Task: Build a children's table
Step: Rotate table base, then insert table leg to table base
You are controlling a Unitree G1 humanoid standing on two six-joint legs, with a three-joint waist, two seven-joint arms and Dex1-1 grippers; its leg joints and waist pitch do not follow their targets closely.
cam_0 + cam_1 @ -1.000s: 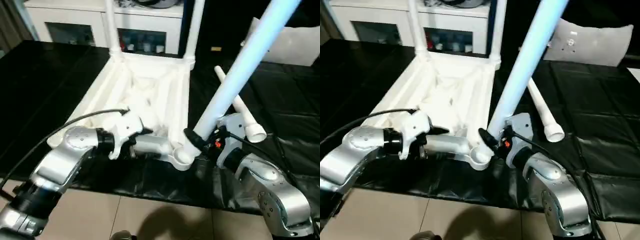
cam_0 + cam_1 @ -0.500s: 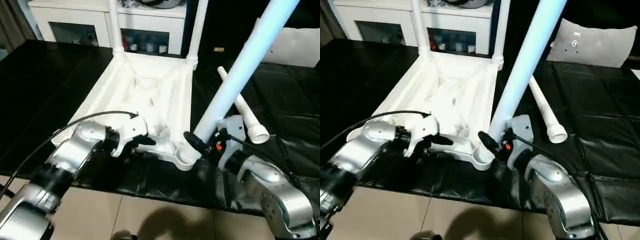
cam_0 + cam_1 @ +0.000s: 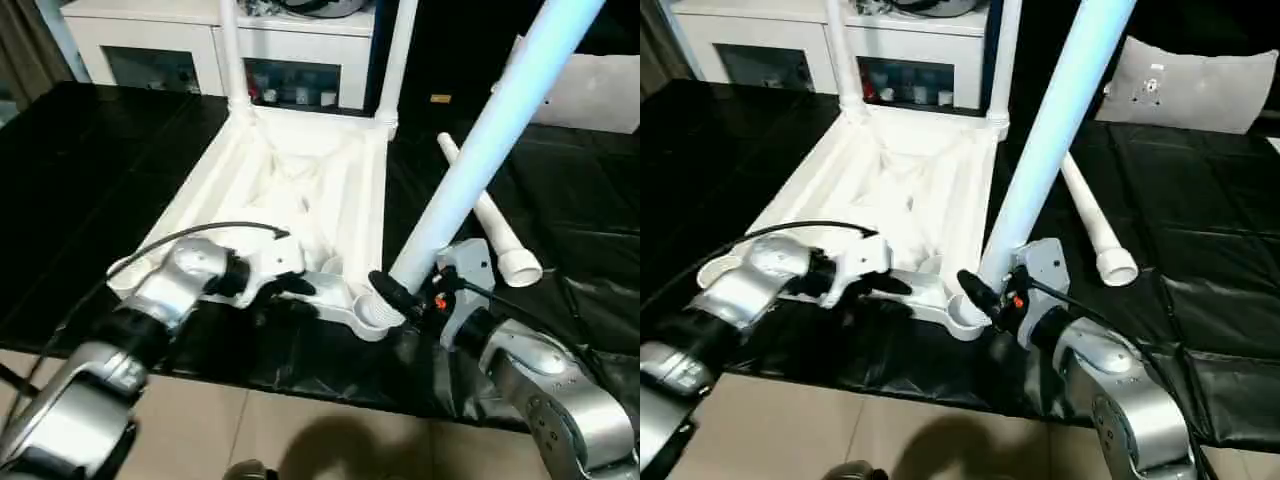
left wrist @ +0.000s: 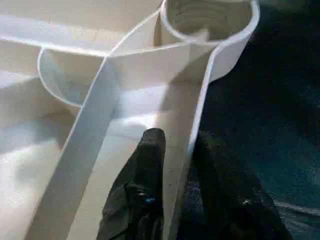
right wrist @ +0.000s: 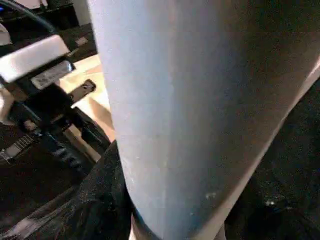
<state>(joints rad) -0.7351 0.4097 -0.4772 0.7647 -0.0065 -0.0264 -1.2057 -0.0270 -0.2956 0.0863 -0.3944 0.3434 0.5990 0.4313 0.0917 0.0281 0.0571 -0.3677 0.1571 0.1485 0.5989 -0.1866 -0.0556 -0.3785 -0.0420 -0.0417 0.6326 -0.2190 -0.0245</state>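
Note:
The children's table lies upside down: its white ribbed top (image 3: 300, 190) rests on the black mat, with two legs (image 3: 231, 50) (image 3: 393, 60) upright in the far corners. My right gripper (image 3: 400, 295) is shut on a third leg (image 3: 480, 150), which leans right with its lower end in the near right socket (image 3: 372, 315). My left gripper (image 3: 290, 290) is at the top's near rim. In the left wrist view its fingers (image 4: 150, 150) pinch the thin rim wall (image 4: 200, 100), one on each side. A fourth leg (image 3: 490, 225) lies loose on the mat to the right.
The black mat-covered workbench (image 3: 100, 150) ends just in front of my arms, with tiled floor (image 3: 250, 430) below. A white cabinet (image 3: 150, 40) stands behind the table. A pale cushion-like object (image 3: 1190, 85) sits at the back right. A black cable (image 3: 200, 232) loops over my left forearm.
My left gripper slid right along the near rim toward the socket and its fingers closed in on the rim wall. The right gripper and its leg stayed put.

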